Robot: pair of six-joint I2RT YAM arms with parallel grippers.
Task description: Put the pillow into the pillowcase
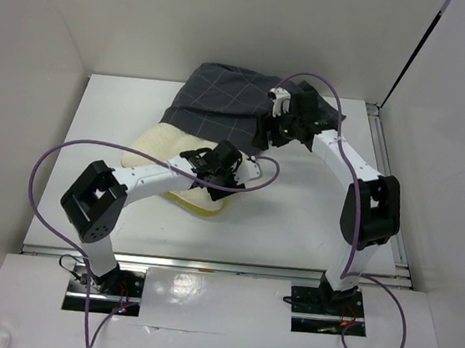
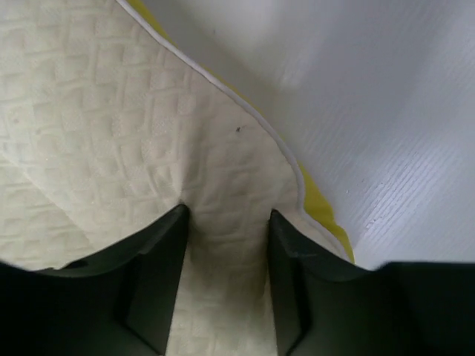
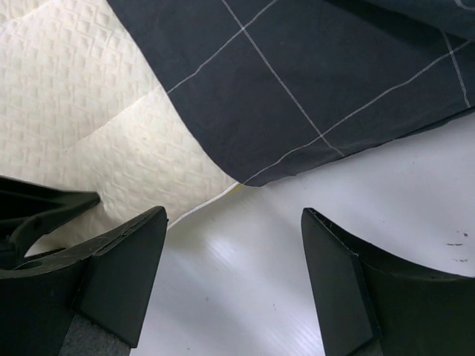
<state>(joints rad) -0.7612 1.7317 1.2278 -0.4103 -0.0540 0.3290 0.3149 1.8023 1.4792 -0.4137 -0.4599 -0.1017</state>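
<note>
Left arm reaches in from the near left. The left end effector [image 2: 226, 222] sits on the near right part of the pillow [image 1: 153, 146]. The top view shows only the wrist over the cloth. The left wrist view shows more: both fingers [image 2: 159, 282] press into the quilted cream cover, partway drawn together, with a ridge of it bunched between them and touching both. It looks like a pinch on the pillow, though I cannot judge how firm. The yellow edge [image 2: 326, 211] runs just right of the fingers, with bare table [image 1: 294, 223] beyond.

The pillow lies left of centre on the table. Its far end is under the pillowcase [image 1: 224, 102], which is heaped toward the back wall.

The right wrist view shows what the top view hides: the lower edge of the dark grid cloth lies over the pillow's corner and onto the table. The right end effector [image 3: 234, 215] hangs spread wide over bare table just short of that edge, nothing between its fingers.
</note>
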